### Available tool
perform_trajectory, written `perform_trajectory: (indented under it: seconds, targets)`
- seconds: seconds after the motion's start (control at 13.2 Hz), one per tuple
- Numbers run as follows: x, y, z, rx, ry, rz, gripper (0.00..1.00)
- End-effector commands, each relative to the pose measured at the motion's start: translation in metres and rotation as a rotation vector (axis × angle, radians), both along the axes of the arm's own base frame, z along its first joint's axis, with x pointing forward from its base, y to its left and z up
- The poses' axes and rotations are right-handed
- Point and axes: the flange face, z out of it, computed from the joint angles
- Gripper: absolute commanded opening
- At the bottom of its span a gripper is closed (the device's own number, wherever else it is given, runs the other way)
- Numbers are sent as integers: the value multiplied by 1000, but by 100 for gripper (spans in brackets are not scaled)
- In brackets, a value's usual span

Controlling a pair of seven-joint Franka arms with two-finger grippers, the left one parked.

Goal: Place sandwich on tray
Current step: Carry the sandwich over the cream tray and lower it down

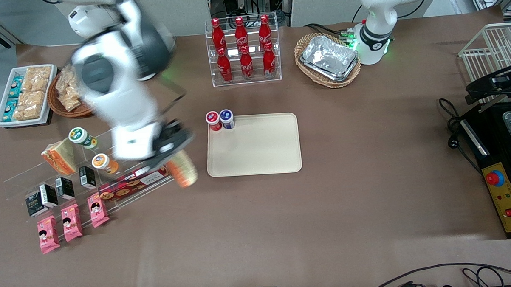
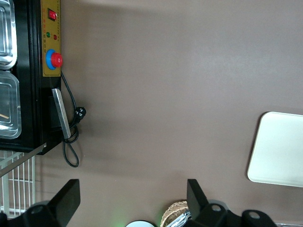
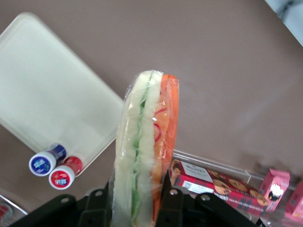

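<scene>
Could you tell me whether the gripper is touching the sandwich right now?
Touching: the right wrist view shows the gripper with its jaws clamped on the sandwich.

Sandwich [image 3: 144, 146] in clear wrap: white bread, green stripe, orange-red filling; it sits in black pincer [image 3: 137, 201] above brown worktop [image 1: 326, 209], near tray [image 1: 260, 145], which is plain beige. Two small cups on tray's corner: one red-lidded [image 1: 213, 118], one blue-lidded [image 1: 226, 115]. Cola bottles [image 1: 243, 48] red with white script in clear rack. Foil trays [image 1: 330, 58] silver, in tan wicker basket [image 1: 303, 44]. Biscuit box [image 1: 131, 184] red with brown cookie pictures. Snack packs [image 1: 71, 221] pink with cartoon faces. Arm [image 1: 122, 88] white and grey.
</scene>
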Motion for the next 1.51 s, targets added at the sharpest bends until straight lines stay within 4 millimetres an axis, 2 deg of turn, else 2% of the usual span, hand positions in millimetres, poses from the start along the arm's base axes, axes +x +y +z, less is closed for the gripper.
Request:
perform_trajectory:
  seconds: [0.0, 0.08, 0.23, 0.38, 0.45, 0.6, 0.76, 0.91, 1.06, 1.28, 1.44]
  targets:
    - [-27, 66, -34, -80, -10, 197, 37]
    - [-33, 82, -45, -88, -10, 251, 37]
    - [-46, 115, -80, -116, -12, 362, 37]
    - [-59, 145, -123, -132, -18, 438, 37]
    - [-61, 153, -138, -140, -27, 456, 37]
    - [-59, 161, -163, -149, -31, 524, 37]
    - [-59, 160, -187, -147, -36, 597, 37]
    - [-72, 164, -210, -140, -45, 646, 37]
    - [-75, 165, -237, -156, -26, 686, 37]
    - [-80, 170, -260, -166, -11, 707, 37]
    - [-80, 173, -268, -157, -24, 710, 37]
